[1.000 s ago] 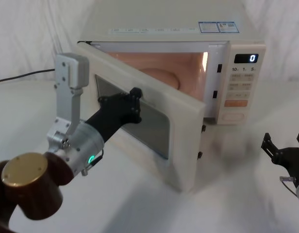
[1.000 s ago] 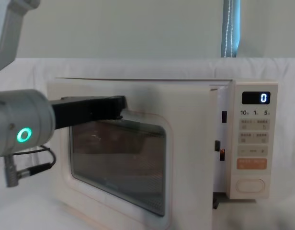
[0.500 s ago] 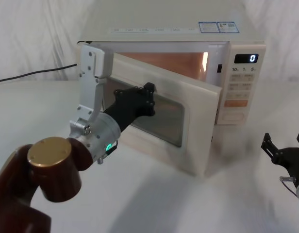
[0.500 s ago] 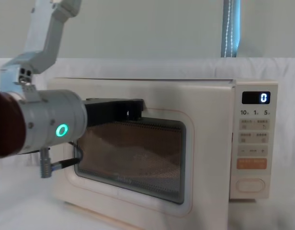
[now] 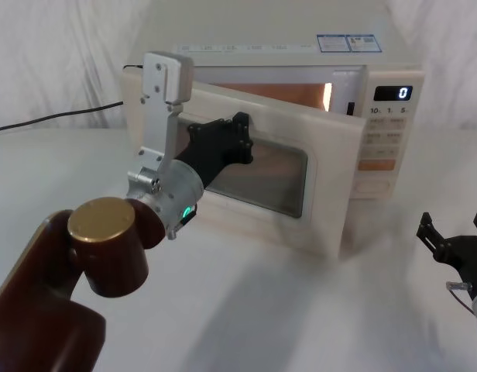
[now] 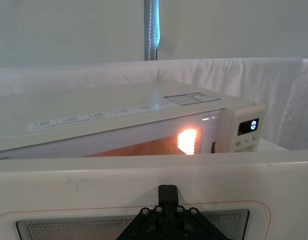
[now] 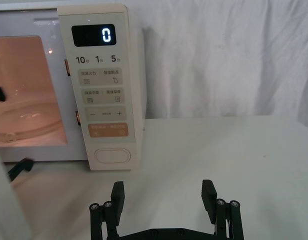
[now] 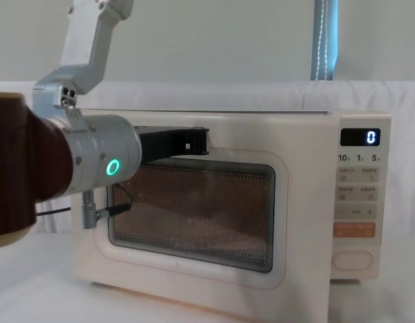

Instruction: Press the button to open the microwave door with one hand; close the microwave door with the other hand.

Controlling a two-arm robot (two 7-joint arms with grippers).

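The left pincer [image 5: 237, 136] is pressed against the front of the microwave door [image 5: 300, 208], at the upper left part of the dark window; whether its black fingers are apart or together cannot be told, as they lie flat against the panel. Behind it run the silver wrist with a glowing green ring [image 8: 114, 167] and the pale arm link, and nearer the head camera a brown joint with a brass cap [image 5: 101, 221] covers part of the bench [image 5: 246, 310]. The door stands ajar at a small angle, hinged on the left, and the lit orange cavity [image 6: 188, 141] shows above its top edge. In the chest view the door hides the cavity and the gap cannot be made out.

The right pincer [image 7: 164, 196] hangs low at the right, well apart from the oven, its two black fingers spread wide with nothing between them. Ahead of it is the control panel: the display [image 7: 94, 35] reads 0, and the button [image 7: 112, 156] sits at the bottom, below the orange key [image 7: 108, 130]. A black cord [image 5: 37, 122] trails over the bench at the left.
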